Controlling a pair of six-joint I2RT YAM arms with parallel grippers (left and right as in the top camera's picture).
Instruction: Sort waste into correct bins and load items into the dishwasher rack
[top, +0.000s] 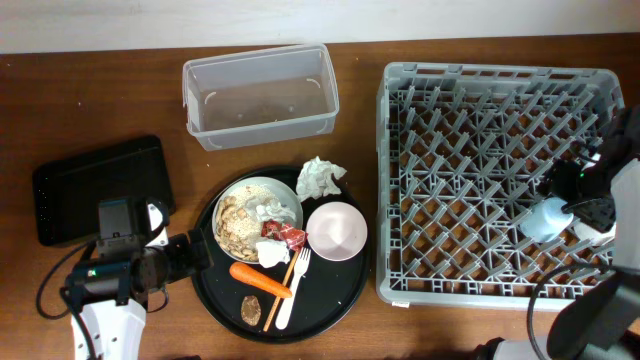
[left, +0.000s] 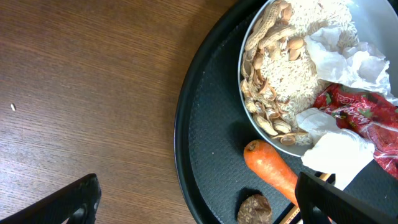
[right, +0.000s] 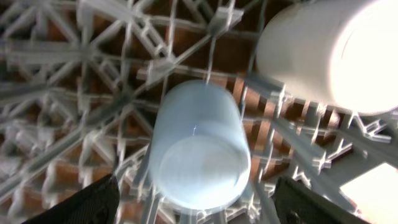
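Note:
My right gripper (right: 199, 208) is open over the dishwasher rack (top: 470, 150). A pale blue cup (right: 199, 146) stands upside down on the pegs between its fingers, with a gap on each side. A white cup (right: 336, 53) stands just beyond it. My left gripper (left: 199, 205) is open at the left rim of the round black tray (left: 186, 155), one finger over the table, the other short of the orange carrot (left: 273, 171). A brown lump (left: 254, 210) lies on the tray. The plate (top: 257, 218) holds beige food, napkins (left: 345, 53) and a red wrapper (left: 360, 112).
A clear tub (top: 260, 95) stands at the back, and a shallow black tray (top: 100, 185) at the left. On the round tray are a pink bowl (top: 336, 230), a white fork (top: 297, 285), chopsticks (top: 277, 300) and another crumpled napkin (top: 320, 177).

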